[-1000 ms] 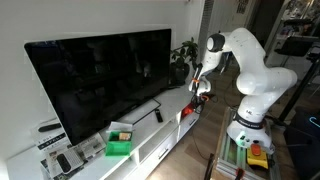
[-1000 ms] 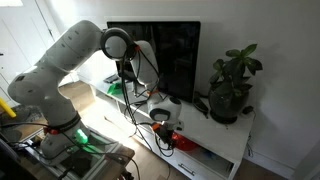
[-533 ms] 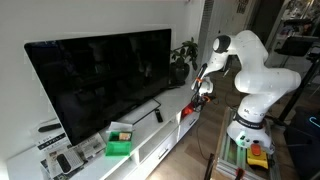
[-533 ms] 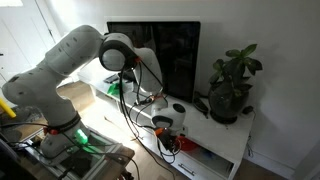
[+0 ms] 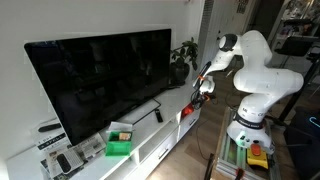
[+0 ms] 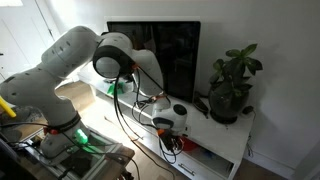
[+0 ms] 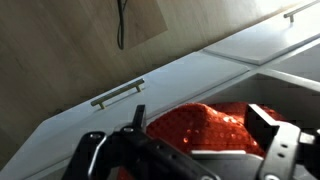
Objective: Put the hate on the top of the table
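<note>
The red hat (image 7: 205,130) lies in an open compartment at the front of the white table (image 5: 150,132), below its top. In the wrist view it fills the space between my fingers. My gripper (image 7: 202,118) is open, with one fingertip on each side of the hat and not closed on it. In both exterior views the gripper (image 5: 201,93) (image 6: 169,122) hangs low at the table's front edge, and a patch of the red hat (image 6: 167,142) shows just under it.
A large dark TV (image 5: 100,80) stands on the table top (image 6: 232,132). A potted plant (image 6: 231,88) is at one end, and a green box (image 5: 119,143) and small items are at the other. A drawer handle (image 7: 118,93) shows near the gripper.
The arm's elbow and wrist have swung outward. The gripper has moved a little sideways over the hat, with its jaws still wide.
</note>
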